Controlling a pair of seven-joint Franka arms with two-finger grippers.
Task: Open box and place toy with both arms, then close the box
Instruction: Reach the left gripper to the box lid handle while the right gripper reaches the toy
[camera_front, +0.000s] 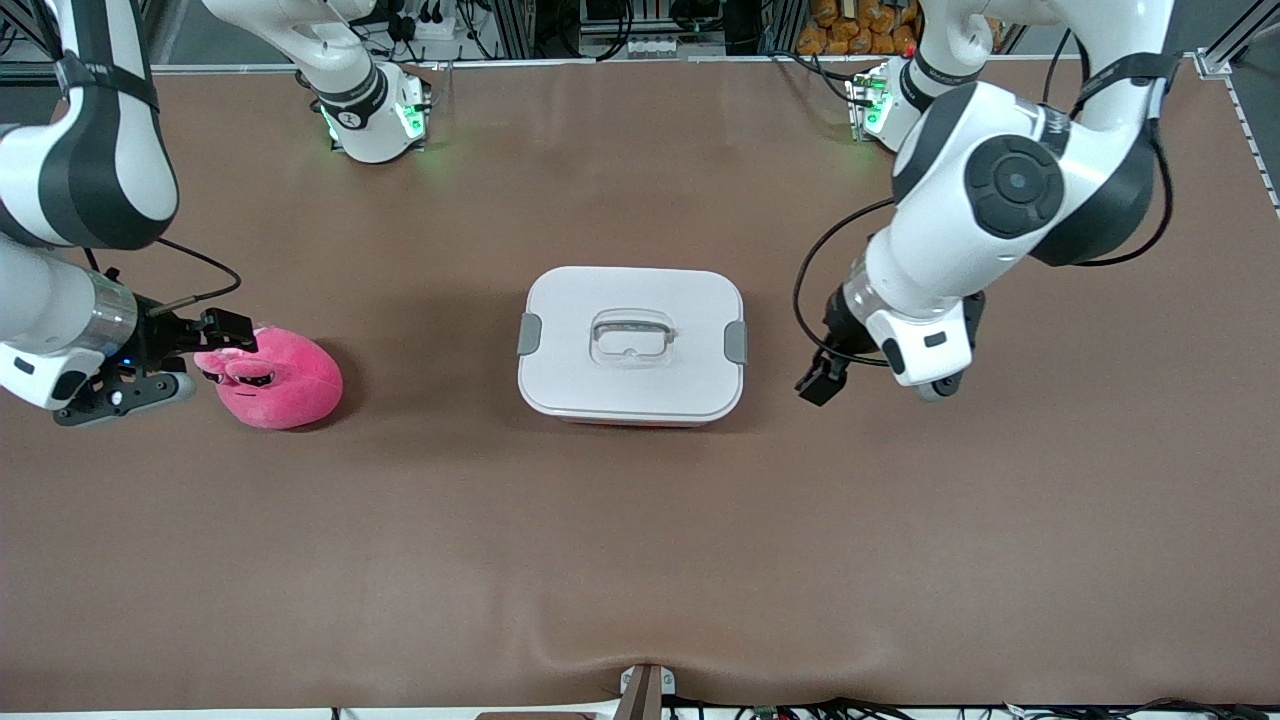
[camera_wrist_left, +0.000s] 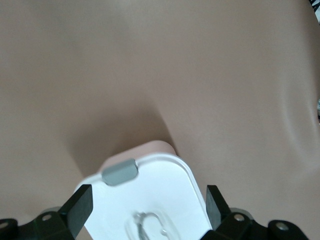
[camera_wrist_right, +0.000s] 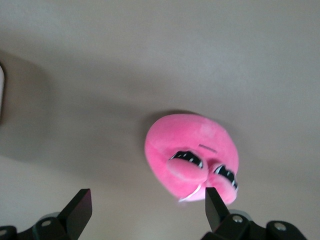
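The box (camera_front: 632, 380) stands shut in the middle of the table, its white lid held by a grey clip (camera_front: 530, 334) at one end and a second clip (camera_front: 736, 342) at the other. The pink plush toy (camera_front: 280, 385) lies on the table toward the right arm's end. My right gripper (camera_front: 195, 355) is open and empty, high above the table near the toy; in the right wrist view the toy (camera_wrist_right: 192, 145) sits off one finger of that gripper (camera_wrist_right: 147, 210). My left gripper (camera_front: 825, 355) is open and empty beside the box's clip at the left arm's end; the left wrist view shows the lid (camera_wrist_left: 160, 180) between the fingers of that gripper (camera_wrist_left: 148, 210).
The brown mat (camera_front: 640, 560) covers the whole table. The arm bases (camera_front: 375, 110) stand along the edge farthest from the front camera. A small bracket (camera_front: 645, 690) sits at the nearest edge.
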